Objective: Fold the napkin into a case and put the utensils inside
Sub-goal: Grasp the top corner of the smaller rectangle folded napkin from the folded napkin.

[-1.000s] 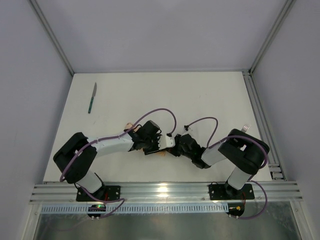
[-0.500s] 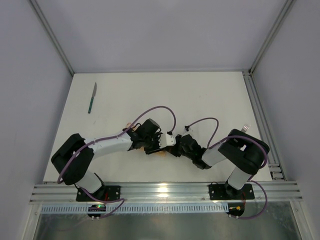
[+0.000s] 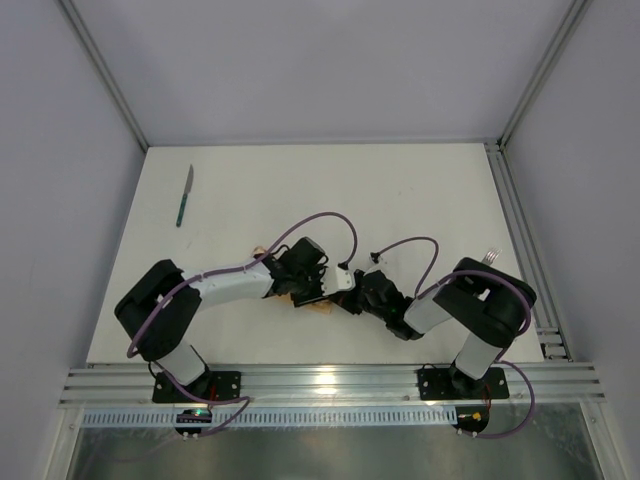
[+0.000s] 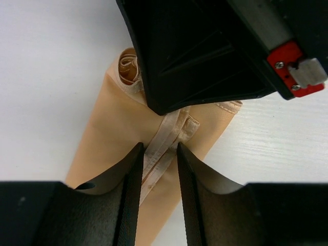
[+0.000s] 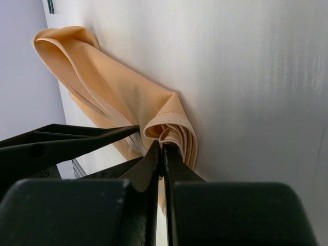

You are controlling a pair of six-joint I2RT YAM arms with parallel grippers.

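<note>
The peach napkin (image 4: 105, 138) lies folded into a narrow oblong on the white table. In the top view only slivers of the napkin (image 3: 322, 309) show under the two wrists. My left gripper (image 4: 158, 149) hovers over its pale hem strip, jaws a little apart and straddling it. My right gripper (image 5: 162, 146) is shut on the rolled end layers of the napkin (image 5: 118, 87). Both grippers meet nose to nose, left gripper (image 3: 312, 282) and right gripper (image 3: 352, 294). The teal-handled knife (image 3: 185, 195) lies far off at the back left. Silver prongs of a fork (image 3: 491, 254) peek out behind the right arm.
Purple cables (image 3: 318, 222) loop above both wrists. An aluminium rail (image 3: 515, 215) runs along the table's right edge and another rail (image 3: 330, 382) crosses the front by the arm bases. Grey walls enclose the table.
The left arm has shifted slightly, its gripper creeping right and nearer to the right gripper. The right arm has hardly moved and keeps its pinch on the napkin.
</note>
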